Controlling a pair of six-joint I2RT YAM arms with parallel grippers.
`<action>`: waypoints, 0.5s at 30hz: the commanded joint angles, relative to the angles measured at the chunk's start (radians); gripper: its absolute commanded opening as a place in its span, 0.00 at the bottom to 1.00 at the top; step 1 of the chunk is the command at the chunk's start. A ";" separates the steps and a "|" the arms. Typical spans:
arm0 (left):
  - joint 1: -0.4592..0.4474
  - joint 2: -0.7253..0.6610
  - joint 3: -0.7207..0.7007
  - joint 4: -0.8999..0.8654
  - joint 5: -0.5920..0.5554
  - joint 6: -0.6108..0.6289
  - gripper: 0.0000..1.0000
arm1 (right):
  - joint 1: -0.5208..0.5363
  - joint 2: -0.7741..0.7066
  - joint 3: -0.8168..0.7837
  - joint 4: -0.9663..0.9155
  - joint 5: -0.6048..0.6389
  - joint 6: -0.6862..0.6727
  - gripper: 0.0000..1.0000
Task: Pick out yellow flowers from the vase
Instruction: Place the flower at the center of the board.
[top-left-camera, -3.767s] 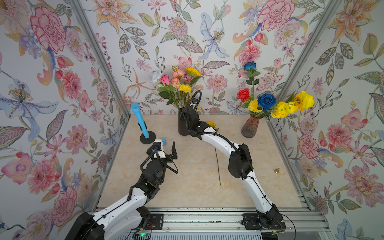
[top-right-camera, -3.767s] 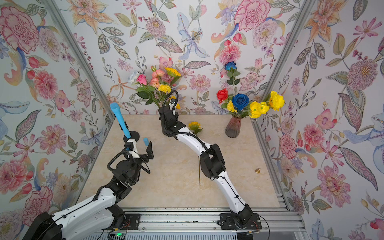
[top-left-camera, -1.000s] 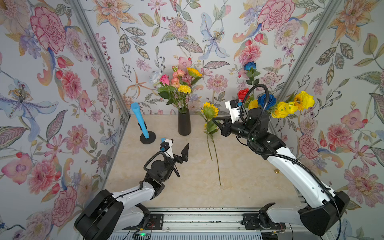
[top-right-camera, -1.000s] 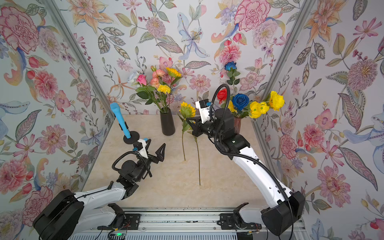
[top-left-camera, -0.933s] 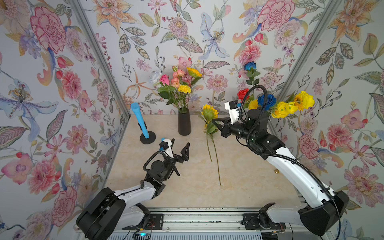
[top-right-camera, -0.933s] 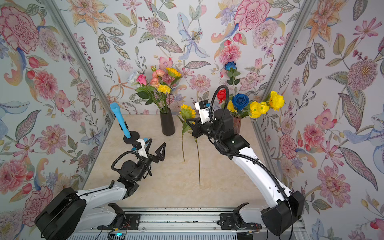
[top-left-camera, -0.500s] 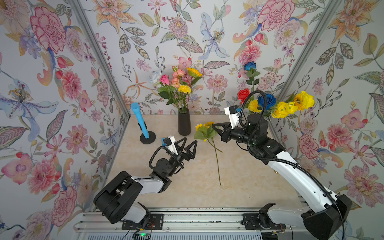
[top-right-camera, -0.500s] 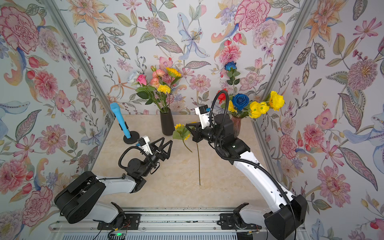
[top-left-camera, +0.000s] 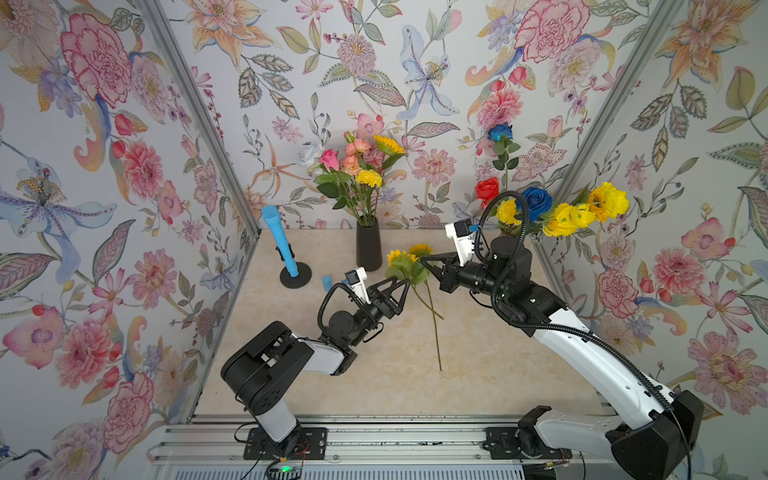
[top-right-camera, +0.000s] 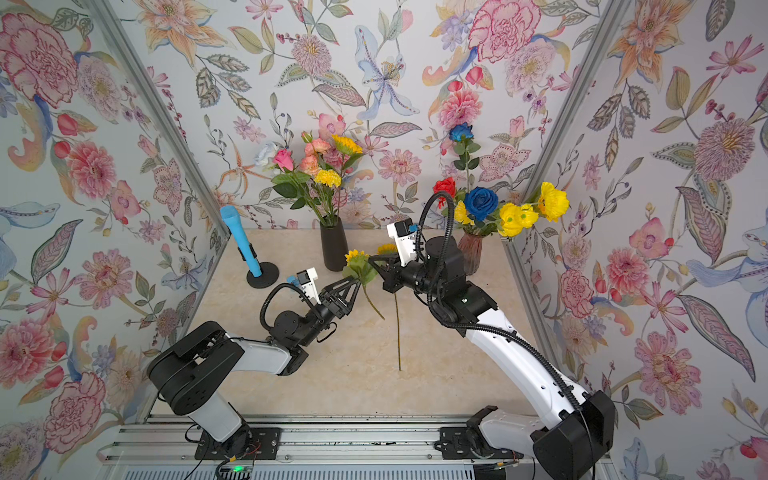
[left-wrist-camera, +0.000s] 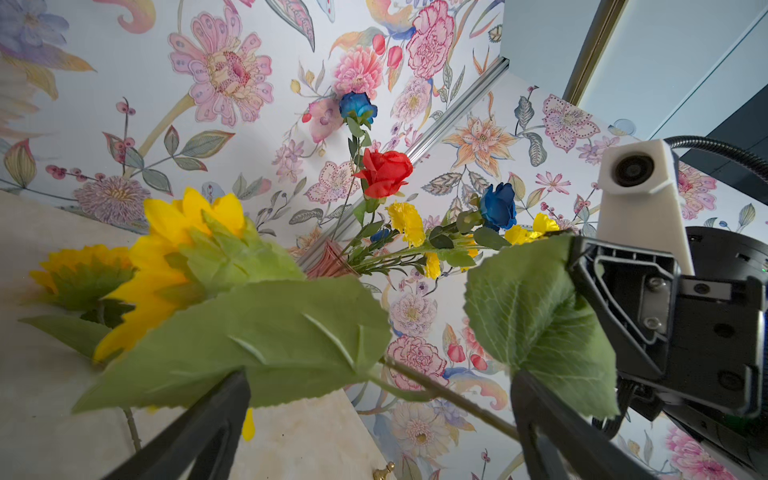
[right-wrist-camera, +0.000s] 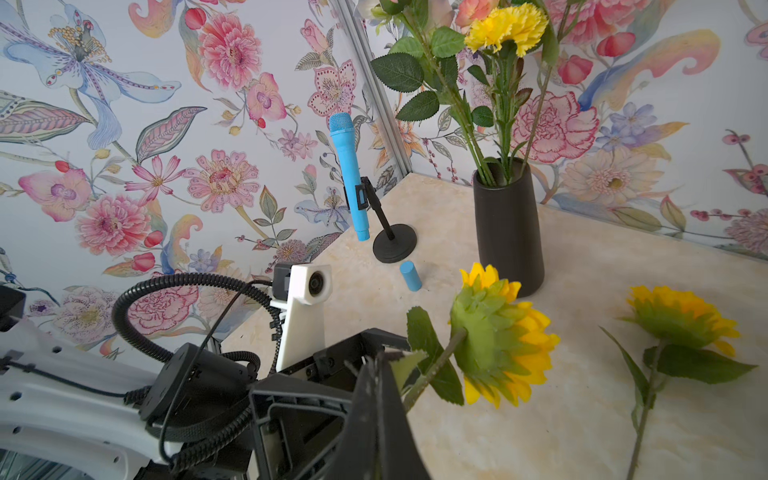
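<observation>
My right gripper (top-left-camera: 424, 260) (right-wrist-camera: 376, 362) is shut on a yellow sunflower (top-left-camera: 397, 257) (top-right-camera: 356, 257) (right-wrist-camera: 498, 345), pinching it at a leaf beside the stem and holding it high over the table. My left gripper (top-left-camera: 405, 283) (left-wrist-camera: 380, 395) is open, its fingers (left-wrist-camera: 232, 399) on either side of that flower's stem (left-wrist-camera: 436, 390) without closing. A second yellow sunflower (top-left-camera: 419, 249) (right-wrist-camera: 681, 316) lies on the table. The black vase (top-left-camera: 369, 249) (right-wrist-camera: 507, 232) holds pink and peach roses plus yellow flowers (top-left-camera: 369, 178).
A reddish glass vase (top-right-camera: 471, 257) at the back right holds blue and red roses and several yellow blooms (top-left-camera: 561, 218). A blue microphone (top-left-camera: 276, 232) on a black stand and a small blue cylinder (top-left-camera: 327, 283) sit at the back left. Patterned walls enclose three sides.
The right arm has brought the sunflower up and away from the black vase. The left arm has reached toward it, so its open fingers now straddle the stem.
</observation>
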 joint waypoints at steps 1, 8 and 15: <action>-0.009 0.013 0.037 0.133 0.045 -0.081 1.00 | 0.006 -0.035 -0.015 0.030 0.009 0.000 0.00; -0.012 0.033 0.080 0.106 0.089 -0.161 1.00 | 0.007 -0.043 -0.029 0.039 0.025 -0.016 0.00; -0.010 0.051 0.091 0.088 0.144 -0.256 1.00 | 0.010 -0.038 -0.034 0.045 0.048 -0.026 0.00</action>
